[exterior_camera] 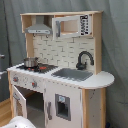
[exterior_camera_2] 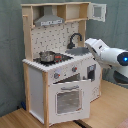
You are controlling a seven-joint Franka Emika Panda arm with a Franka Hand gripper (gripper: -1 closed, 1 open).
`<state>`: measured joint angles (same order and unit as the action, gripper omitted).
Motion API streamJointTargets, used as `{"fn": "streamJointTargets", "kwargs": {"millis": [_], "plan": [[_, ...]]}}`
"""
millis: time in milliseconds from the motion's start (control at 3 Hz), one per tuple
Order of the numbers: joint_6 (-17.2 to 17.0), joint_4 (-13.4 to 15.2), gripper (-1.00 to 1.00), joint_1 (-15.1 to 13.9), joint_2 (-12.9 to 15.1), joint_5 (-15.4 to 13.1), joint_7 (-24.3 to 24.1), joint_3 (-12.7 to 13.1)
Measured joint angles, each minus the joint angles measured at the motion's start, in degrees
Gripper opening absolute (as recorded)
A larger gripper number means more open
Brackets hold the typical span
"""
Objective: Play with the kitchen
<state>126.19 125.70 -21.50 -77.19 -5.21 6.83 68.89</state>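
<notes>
Your toy kitchen (exterior_camera: 57,70) fills most of the first exterior view, from the top edge down to the bottom. In the second exterior view it (exterior_camera_2: 55,60) stands in the left and middle of the picture on a light wooden floor (exterior_camera_2: 107,107).

Look at the upper left of the first exterior view. There is a grey range hood (exterior_camera: 38,30), and right of it an upper cabinet (exterior_camera: 74,26) with a see-through door. Below the hood a small shiny pot (exterior_camera: 30,62) sits on the hob (exterior_camera: 37,66). To the right of the hob is the grey sink (exterior_camera: 73,74), with the black faucet (exterior_camera: 83,59) curving over its back edge. Small knobs (exterior_camera: 24,81) sit in a row under the hob.

The oven door (exterior_camera_2: 70,97) hangs a little open in the second exterior view, low in the middle of the picture. In the first exterior view you see that door (exterior_camera: 19,101) at the lower left, swung out too.

The white robot arm (exterior_camera_2: 106,52) comes in from the right side of the second exterior view. Its front end is by the sink side of the kitchen. You cannot see the gripper's fingers from this side, but they are open. A white rounded part (exterior_camera: 17,122) also shows at the bottom left of the first exterior view.

A grey curtain (exterior_camera: 116,50) hangs behind everything.
</notes>
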Motion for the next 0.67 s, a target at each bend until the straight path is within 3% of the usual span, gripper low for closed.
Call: {"fn": "streamJointTargets", "kwargs": {"millis": [667], "plan": [[-4.2, 1.6, 1.0, 3.0, 3.9, 4.2, 9.4, -1.8]]}}
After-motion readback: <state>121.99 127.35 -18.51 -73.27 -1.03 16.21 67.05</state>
